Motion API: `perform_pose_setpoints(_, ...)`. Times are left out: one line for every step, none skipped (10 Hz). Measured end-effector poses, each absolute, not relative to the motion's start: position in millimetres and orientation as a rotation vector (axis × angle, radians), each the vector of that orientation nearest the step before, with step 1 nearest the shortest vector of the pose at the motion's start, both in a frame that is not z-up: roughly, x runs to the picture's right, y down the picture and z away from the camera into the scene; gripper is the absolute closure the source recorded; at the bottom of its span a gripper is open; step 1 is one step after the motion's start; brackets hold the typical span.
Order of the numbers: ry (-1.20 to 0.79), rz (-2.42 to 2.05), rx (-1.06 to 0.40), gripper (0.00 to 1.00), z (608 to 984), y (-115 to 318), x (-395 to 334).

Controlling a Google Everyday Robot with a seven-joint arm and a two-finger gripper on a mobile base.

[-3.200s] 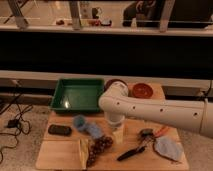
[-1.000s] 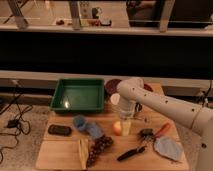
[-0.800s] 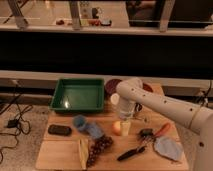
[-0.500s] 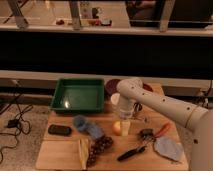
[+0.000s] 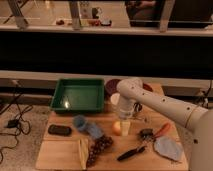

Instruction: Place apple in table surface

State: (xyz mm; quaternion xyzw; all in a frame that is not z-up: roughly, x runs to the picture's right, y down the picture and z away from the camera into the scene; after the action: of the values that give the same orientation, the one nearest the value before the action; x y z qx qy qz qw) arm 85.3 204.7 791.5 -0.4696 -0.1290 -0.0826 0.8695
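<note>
The apple [image 5: 116,128] is a small round yellow-orange fruit. It sits low at the light tan wooden table surface [image 5: 62,150], near the middle. My gripper [image 5: 123,124] points straight down right beside the apple, on its right side, at the end of the white arm that comes in from the right. The gripper touches or nearly touches the apple; I cannot tell whether it holds it. A white cup [image 5: 114,99] stands just behind the gripper.
A green tray [image 5: 80,95] lies at the back left, with a dark red bowl [image 5: 112,85] beside it. Dark grapes [image 5: 99,146], a blue object [image 5: 86,125], a black object [image 5: 59,130], a black-handled tool [image 5: 131,152], red-handled pliers [image 5: 159,131] and a grey cloth [image 5: 167,148] lie around the apple.
Since the earliest frame the arm has swung down and to the right, and the apple has come into sight low at the table. Over the last second almost nothing moved.
</note>
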Motion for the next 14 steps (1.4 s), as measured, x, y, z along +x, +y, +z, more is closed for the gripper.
perform_pose_setpoints(-0.27,-0.172,-0.982,0.2,792,205,85)
perform_pose_setpoints(-0.27,-0.172,-0.982,0.2,792,205,85)
perform_pose_setpoints(-0.27,-0.173,-0.982,0.2,792,205,85)
perform_pose_setpoints(-0.271,-0.172,-0.983,0.2,792,205,85)
perform_pose_setpoints(-0.278,-0.166,-0.986,0.2,793,205,86)
perform_pose_setpoints(-0.286,-0.156,-0.991,0.2,795,204,88)
perform_pose_setpoints(-0.295,-0.142,-0.996,0.2,797,203,91)
perform_pose_setpoints(-0.301,-0.131,-1.001,0.2,799,203,94)
perform_pose_setpoints(-0.304,-0.124,-1.003,0.2,800,202,95)
perform_pose_setpoints(-0.309,-0.114,-1.009,0.2,802,202,98)
perform_pose_setpoints(-0.312,-0.102,-1.016,0.2,804,203,101)
perform_pose_setpoints(-0.313,-0.095,-1.023,0.2,806,204,104)
perform_pose_setpoints(-0.312,-0.086,-1.032,0.2,810,207,107)
perform_pose_setpoints(-0.312,-0.081,-1.038,0.2,812,209,109)
